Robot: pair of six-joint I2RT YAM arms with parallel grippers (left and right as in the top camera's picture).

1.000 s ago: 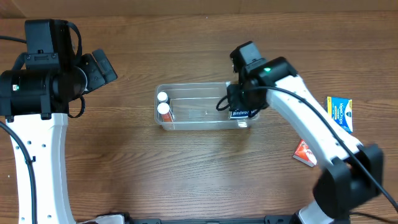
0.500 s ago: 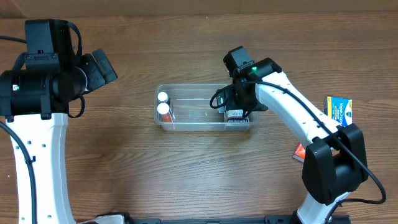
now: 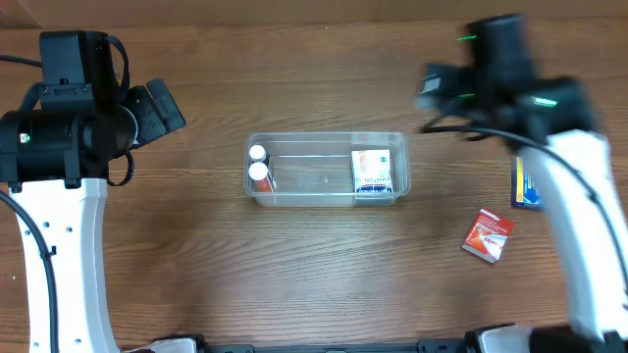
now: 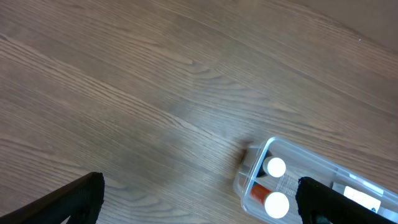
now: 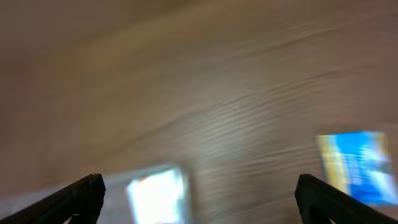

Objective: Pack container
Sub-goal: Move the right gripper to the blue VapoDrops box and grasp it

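Observation:
The clear container [image 3: 324, 135] lies mid-table. Two white-capped bottles [image 3: 259, 165] stand in its left end, and a white box [image 3: 371, 173] lies flat in its right end. My right gripper [image 3: 430, 88] is blurred, up and to the right of the container, open and empty. In the right wrist view the gripper [image 5: 199, 202] has its fingers wide apart, with the blurred white box [image 5: 157, 193] low between them. My left gripper [image 3: 162, 108] hovers far left of the container, open and empty. The left wrist view shows the container's left end [image 4: 249, 177] with the bottles [image 4: 276, 186].
A red packet [image 3: 488, 236] lies on the table at the right. A blue box [image 3: 526, 188] lies beyond it, partly hidden under my right arm, and shows blurred as the blue box [image 5: 357, 165] in the right wrist view. The table is brown wood.
My right gripper opened over the container's right end, left the white box lying inside, and swung up and away to the right. The left arm has not moved.

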